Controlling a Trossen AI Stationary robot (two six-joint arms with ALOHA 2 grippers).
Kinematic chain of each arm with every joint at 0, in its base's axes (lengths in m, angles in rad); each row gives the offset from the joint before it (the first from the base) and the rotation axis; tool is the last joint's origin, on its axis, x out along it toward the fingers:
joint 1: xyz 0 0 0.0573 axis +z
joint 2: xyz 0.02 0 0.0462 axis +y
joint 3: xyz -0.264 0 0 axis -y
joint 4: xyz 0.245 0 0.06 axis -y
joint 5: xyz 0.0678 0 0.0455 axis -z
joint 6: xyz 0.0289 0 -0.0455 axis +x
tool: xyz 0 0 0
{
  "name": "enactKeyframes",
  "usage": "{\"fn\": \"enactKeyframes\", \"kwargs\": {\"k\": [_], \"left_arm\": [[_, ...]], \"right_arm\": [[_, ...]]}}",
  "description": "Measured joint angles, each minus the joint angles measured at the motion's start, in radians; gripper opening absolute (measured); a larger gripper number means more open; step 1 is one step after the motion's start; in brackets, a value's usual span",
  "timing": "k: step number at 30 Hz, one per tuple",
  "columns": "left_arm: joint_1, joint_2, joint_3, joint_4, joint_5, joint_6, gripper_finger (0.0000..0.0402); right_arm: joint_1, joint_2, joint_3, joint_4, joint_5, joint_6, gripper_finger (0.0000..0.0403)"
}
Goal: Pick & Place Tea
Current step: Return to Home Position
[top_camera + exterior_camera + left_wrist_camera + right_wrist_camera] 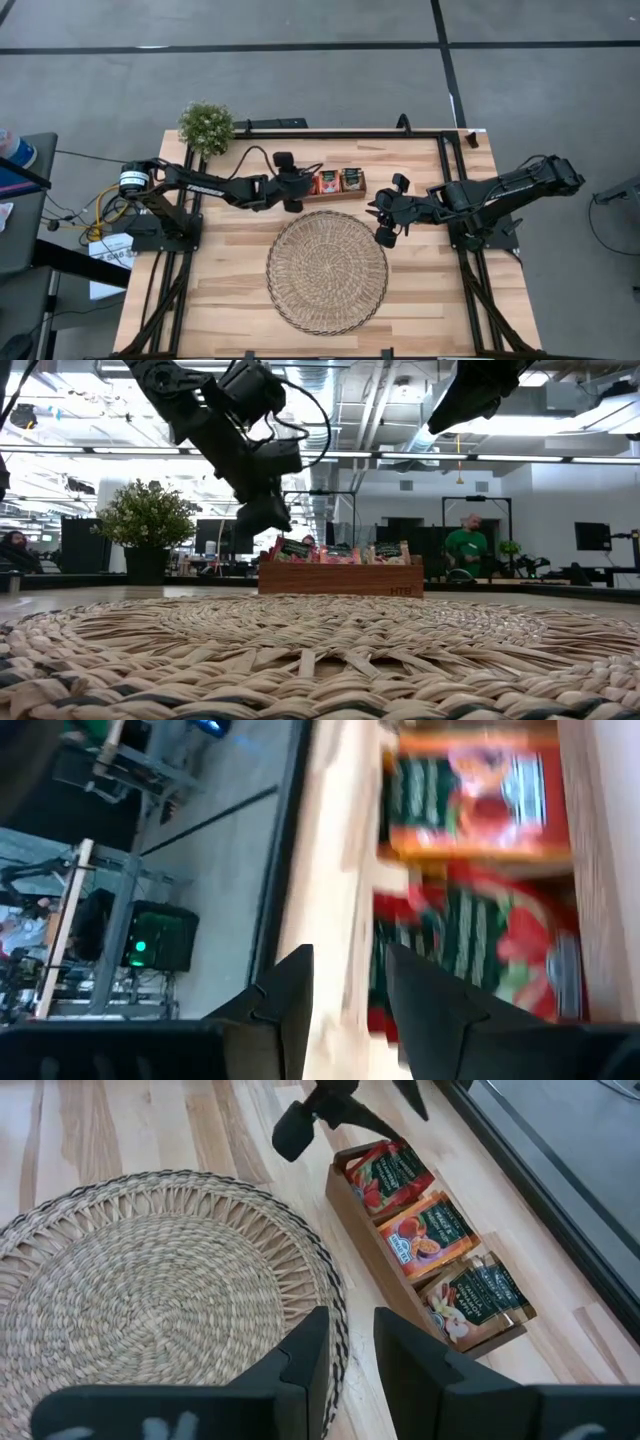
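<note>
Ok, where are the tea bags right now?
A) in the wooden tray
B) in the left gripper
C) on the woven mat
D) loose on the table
A: the tea bags stand in the wooden tray, in its compartments, with none on the mat.

Your matte black left arm [205, 183] has a silver-ringed base joint [131, 178], yellow wiring [100, 207] and a looping black cable [250, 153]; the left end effector [348, 948] has black wedge fingers [290, 1000].

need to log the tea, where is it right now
In the high view, the tea sachets sit in the three-compartment wooden tray toward the table's far side, just beyond the round woven mat, with the left gripper beside the tray's left end.
</note>
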Motion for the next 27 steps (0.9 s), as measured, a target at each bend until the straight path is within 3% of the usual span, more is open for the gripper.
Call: {"fn": "enactKeyframes", "kwargs": {"k": [4, 27], "left_arm": [[0.001, 0.001, 0.000, -0.061, -0.012, 0.030, 0.0121], [-0.001, 0.008, 0.000, -0.059, 0.019, 0.080, 0.0121]], "right_arm": [[0.000, 0.000, 0.000, 0.000, 0.000, -0.001, 0.0075], [0.000, 0.000, 0.000, 0.000, 0.000, -0.003, 0.0075]]}}
